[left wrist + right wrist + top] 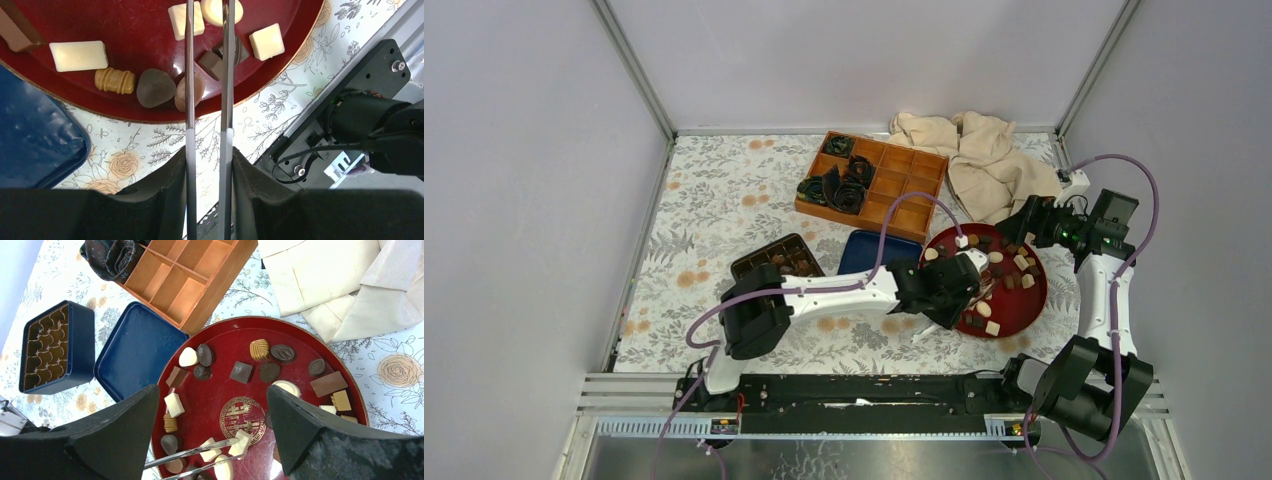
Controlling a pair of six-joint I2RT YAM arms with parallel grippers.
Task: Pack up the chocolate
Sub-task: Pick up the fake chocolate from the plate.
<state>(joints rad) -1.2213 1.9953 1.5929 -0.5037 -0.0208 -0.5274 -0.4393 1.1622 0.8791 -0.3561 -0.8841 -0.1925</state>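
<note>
Chocolate (pixel 241 371) lies loose on red round tray (pixel 260 320), toward the right edge of the surface (pixel 724 200); left claw (pixel 209 20) low over tray's near rim, thin fingers (pixel 190 75) narrowly apart, brown square piece (pixel 211 65) between them; cannot tell if clamped; right claw (pixel 212 430) above tray, spread wide, holding nothing.

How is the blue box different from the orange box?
The blue box is dark blue and holds a brown tray of small rounded pockets. The orange box has straight walls that make bigger, square-cornered compartments. The orange box is the larger of the two. It has black crumpled paper cups at one end, and I see none in the blue box. Both sit open on the flowery table.
</note>
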